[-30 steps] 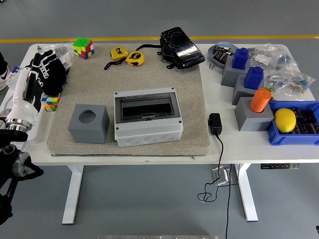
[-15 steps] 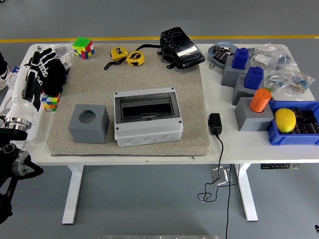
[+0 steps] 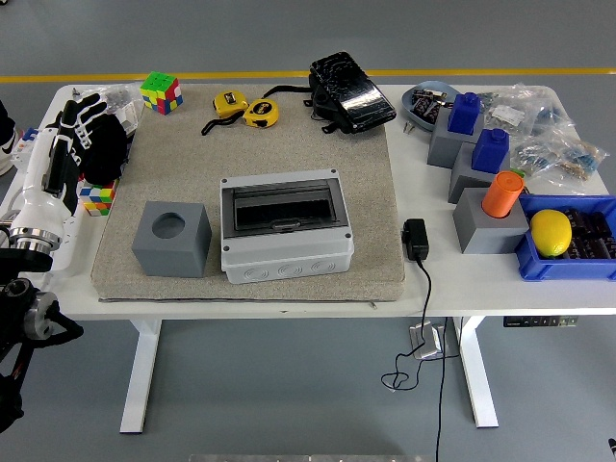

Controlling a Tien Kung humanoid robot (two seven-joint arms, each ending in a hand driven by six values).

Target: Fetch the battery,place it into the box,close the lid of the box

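Note:
The grey box (image 3: 286,227) stands in the middle of the grey mat (image 3: 366,192), its dark see-through lid (image 3: 284,204) lying flat over the top. Small dark batteries lie in a round grey tray (image 3: 414,96) at the back right, and more lie in the blue bin (image 3: 539,262) beside a yellow lemon (image 3: 551,232). My left hand (image 3: 81,114) hovers at the table's left edge, far from the box, fingers relaxed and holding nothing. The right arm is out of view.
A grey cube with a round hole (image 3: 171,238) sits left of the box. Grey blocks carry an orange cylinder (image 3: 501,193) and blue pieces (image 3: 464,112) at right. Tape measures (image 3: 245,109), a black pouch (image 3: 350,92), two puzzle cubes (image 3: 161,92), plastic bags (image 3: 553,144) and a black charger (image 3: 416,238) with its cable lie around.
My left hand has stayed still. Nothing has moved.

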